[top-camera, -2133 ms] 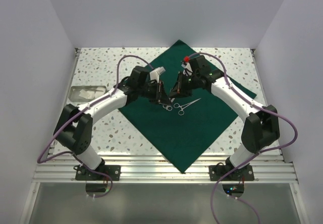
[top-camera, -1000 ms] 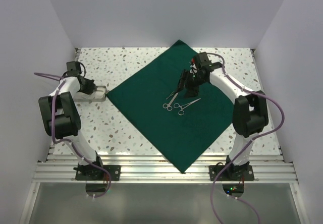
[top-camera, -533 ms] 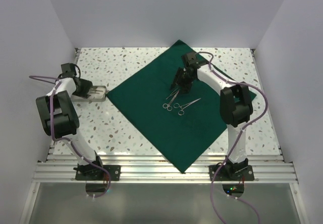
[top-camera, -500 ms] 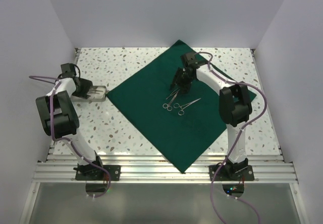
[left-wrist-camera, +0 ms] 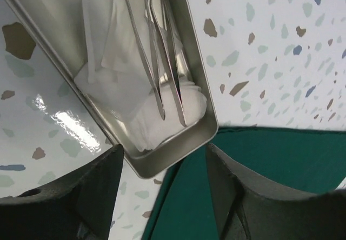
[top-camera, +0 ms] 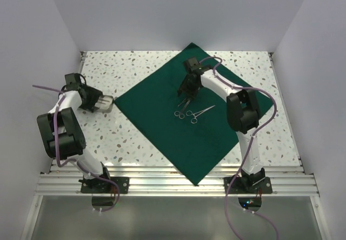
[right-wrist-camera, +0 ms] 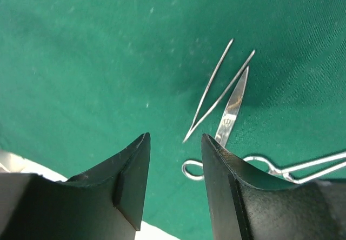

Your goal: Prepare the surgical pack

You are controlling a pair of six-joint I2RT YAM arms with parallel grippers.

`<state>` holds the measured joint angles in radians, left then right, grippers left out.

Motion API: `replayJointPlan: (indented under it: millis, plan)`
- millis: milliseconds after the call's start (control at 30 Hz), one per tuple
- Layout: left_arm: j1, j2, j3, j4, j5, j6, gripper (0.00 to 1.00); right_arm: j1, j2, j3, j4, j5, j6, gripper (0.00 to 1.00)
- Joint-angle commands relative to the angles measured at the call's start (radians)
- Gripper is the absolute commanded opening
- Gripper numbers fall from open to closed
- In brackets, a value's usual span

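The dark green drape (top-camera: 178, 134) lies spread flat as a diamond on the speckled table. Two silver scissor-like instruments (top-camera: 190, 112) rest on its middle. In the right wrist view, thin tweezers (right-wrist-camera: 216, 97) and the scissors (right-wrist-camera: 231, 110) lie on the drape (right-wrist-camera: 81, 61) just past my right gripper (right-wrist-camera: 174, 137), which is open and empty. My left gripper (left-wrist-camera: 164, 151) hangs open over the near corner of a metal tray (left-wrist-camera: 197, 88). The tray holds white gauze (left-wrist-camera: 130, 97) and slim silver instruments (left-wrist-camera: 157, 61). Nothing sits between the left fingers.
The tray (top-camera: 110, 102) sits at the table's left, touching the drape's left corner (left-wrist-camera: 248, 170). White walls close in three sides. An aluminium rail (top-camera: 173, 183) runs along the near edge, where both arm bases stand.
My left gripper has gone from shut to open above the tray. The right gripper is in about the same place over the drape, near the scissors, and its jaws have opened partway.
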<state>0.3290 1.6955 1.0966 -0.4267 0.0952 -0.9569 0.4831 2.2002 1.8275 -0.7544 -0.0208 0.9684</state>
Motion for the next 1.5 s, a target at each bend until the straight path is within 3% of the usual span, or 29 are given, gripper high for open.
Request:
replayJointPlan:
  millis: [0, 333, 533, 633, 733, 800, 967, 1000, 1100, 1200, 1233, 1367, 1467]
  plan:
    - [-0.034, -0.092, -0.023, 0.039, 0.018, 0.047, 0.66, 0.002, 0.030, 0.050, -0.034, 0.065, 0.049, 0.46]
    - [-0.125, -0.099, 0.091, -0.012, 0.004, 0.055, 0.68, 0.002, 0.092, 0.079, -0.039, 0.091, 0.056, 0.45]
    - [-0.191, -0.108, 0.085, -0.003, 0.032, 0.067, 0.68, 0.002, 0.127, 0.121, -0.057, 0.104, 0.055, 0.37]
    - [-0.222, -0.111, 0.072, 0.028, 0.090, 0.070, 0.67, 0.002, 0.135, 0.130, -0.066, 0.098, 0.053, 0.31]
    - [-0.248, -0.108, 0.075, 0.043, 0.149, 0.095, 0.67, 0.002, 0.135, 0.133, -0.071, 0.094, 0.046, 0.17]
    - [-0.258, -0.108, 0.071, 0.071, 0.223, 0.138, 0.67, 0.002, 0.125, 0.135, -0.068, 0.070, 0.027, 0.01]
    - [-0.303, -0.114, 0.056, 0.158, 0.368, 0.210, 0.74, 0.003, 0.027, 0.124, -0.051, 0.036, -0.071, 0.00]
    - [-0.311, -0.117, 0.048, 0.190, 0.449, 0.227, 0.74, 0.003, -0.003, 0.112, -0.033, 0.022, -0.095, 0.00]
    - [-0.360, -0.131, 0.026, 0.275, 0.576, 0.257, 0.75, -0.001, -0.129, 0.056, 0.026, -0.062, -0.212, 0.00]
    - [-0.430, -0.146, 0.020, 0.308, 0.662, 0.279, 0.74, -0.008, -0.252, -0.029, 0.073, -0.235, -0.321, 0.00]
    - [-0.467, -0.152, 0.013, 0.316, 0.681, 0.282, 0.74, -0.009, -0.284, -0.069, 0.154, -0.368, -0.336, 0.00]
    - [-0.544, -0.178, -0.017, 0.384, 0.756, 0.254, 0.71, -0.011, -0.449, -0.296, 0.384, -0.618, -0.340, 0.00]
    - [-0.581, -0.200, -0.035, 0.399, 0.778, 0.248, 0.67, -0.009, -0.488, -0.375, 0.513, -0.743, -0.289, 0.00]
